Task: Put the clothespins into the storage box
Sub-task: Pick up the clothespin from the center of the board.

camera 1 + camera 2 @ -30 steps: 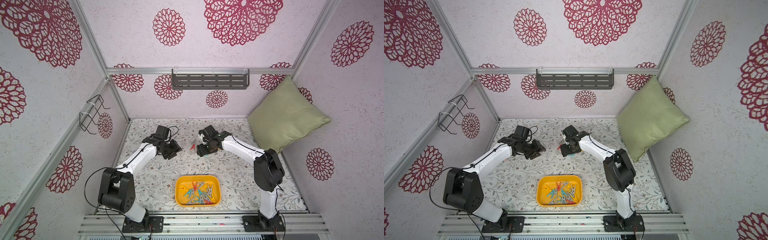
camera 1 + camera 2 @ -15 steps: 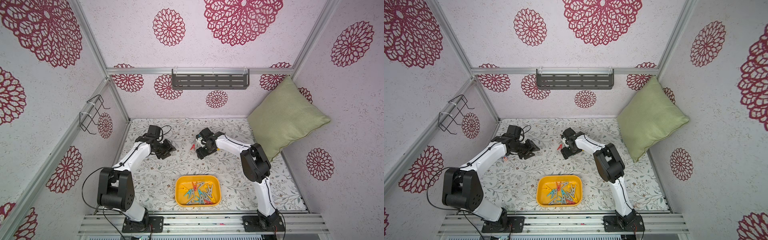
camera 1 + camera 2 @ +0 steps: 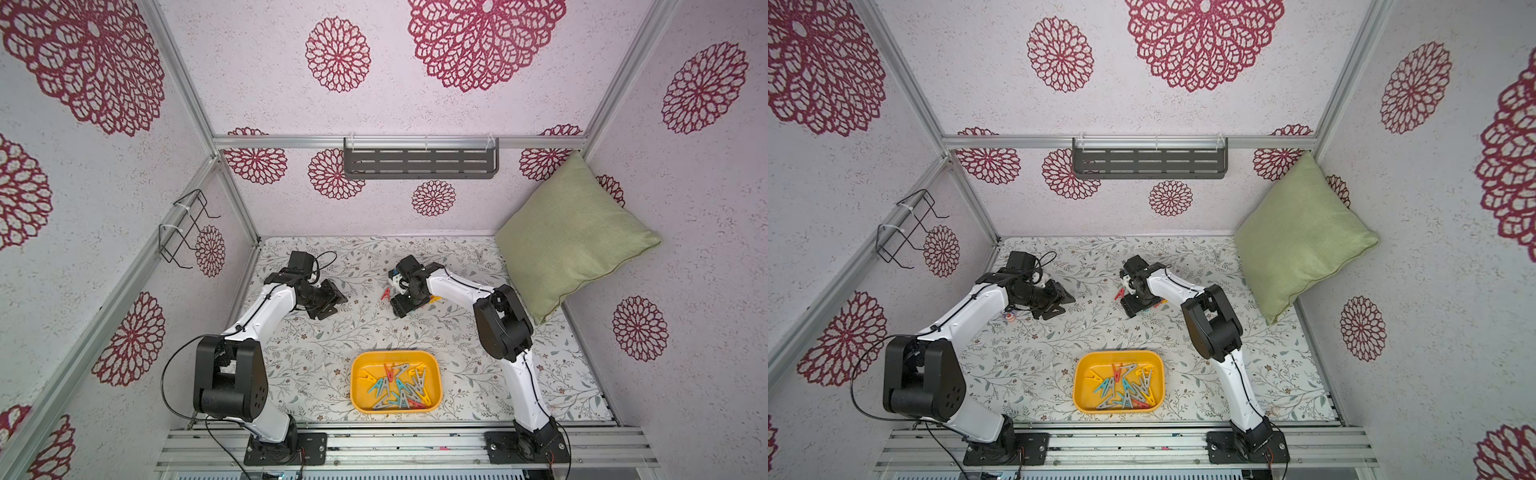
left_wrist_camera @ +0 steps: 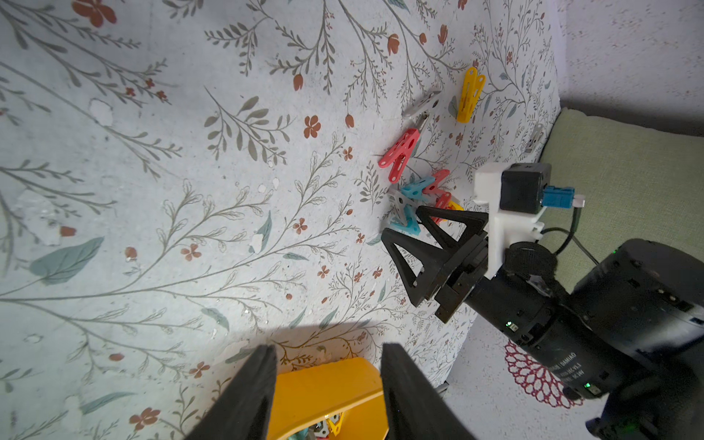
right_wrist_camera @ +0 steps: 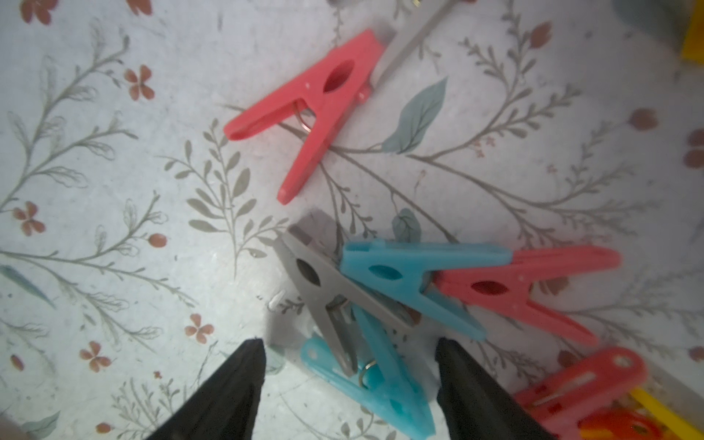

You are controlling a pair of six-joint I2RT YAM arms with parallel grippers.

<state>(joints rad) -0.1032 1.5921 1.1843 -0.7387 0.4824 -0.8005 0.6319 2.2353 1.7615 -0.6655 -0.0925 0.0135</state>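
- Right claw: spread wide, pinching nothing, poised low over a small heap of A-shaped plastic clothespins at the far middle of the floral-patterned counter.
- Between its fingertips: grey plastic clothespin lying across a teal-blue plastic clothespin. Second teal-blue clothespin and red plastic clothespin touching just beside.
- Apart from the heap: lone red clothespin. Farther off, yellow plastic clothespin and pale grey clothespin.
- Left claw: spread, empty, held well apart from the heap.
- Shallow yellow-orange plastic storage box: at the near edge of the counter, between the two arm bases, well apart from the heap. Holding many stored clothespins of mixed colours.
- Step in hand, by judgement: closing on the grey plastic clothespin.
- Recommended: lower until both tips flank its solid middle near the spring. Squeeze across the flat faces, not the splayed legs.
- Expect to disturb the teal-blue one beneath. Lift slowly and check for a second piece dangling.
- Carry well above the raised rim. Release only over the box interior, never at the edge.
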